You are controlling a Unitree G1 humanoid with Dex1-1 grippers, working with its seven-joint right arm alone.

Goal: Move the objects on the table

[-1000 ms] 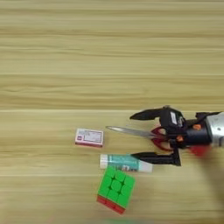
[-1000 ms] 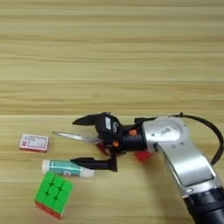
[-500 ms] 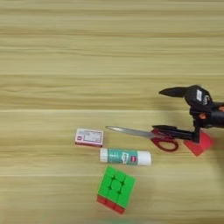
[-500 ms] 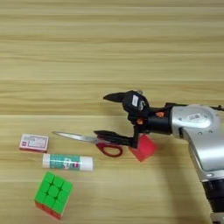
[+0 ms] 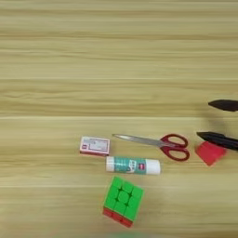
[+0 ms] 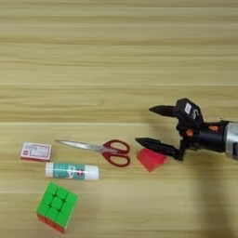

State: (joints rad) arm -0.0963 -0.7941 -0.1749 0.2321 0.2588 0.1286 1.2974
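Your pincer [image 6: 148, 125] sits at the right side of the scene, its two black fingers spread wide apart and holding nothing. The upper finger [image 6: 162, 110] points left over bare wood; the lower finger [image 6: 155, 145] lies over the top edge of the small red cube [image 6: 151, 159]. Whether that lower tip actually touches the cube or only passes above it, you cannot settle from here. The silver forearm [image 6: 228, 138] runs off the right edge, roughly level with the planks.

Working outward to the left: the red-handled scissors [image 6: 104, 149] lie flat just beside the cube, handles toward your pincer, closed blades pointing away left. That puts the loops on the reachable side, which would suit a pick from the right. Below the blades, the white-and-teal glue stick [image 6: 72, 171] lies on its side, nearly parallel to the scissors, near but apart from them. The small red-and-white box [image 6: 36, 151] rests flat past the blade tip, furthest left. The puzzle cube [image 6: 56, 206], green face up with a red side showing, stands nearest the bottom edge, turned corner-on.

All five objects are clustered in a loose band, none stacked, so each looks free to be taken singly.

The surface [image 5: 116, 56] is light wood grain in horizontal plank stripes and fills both views. Nothing of the room shows.
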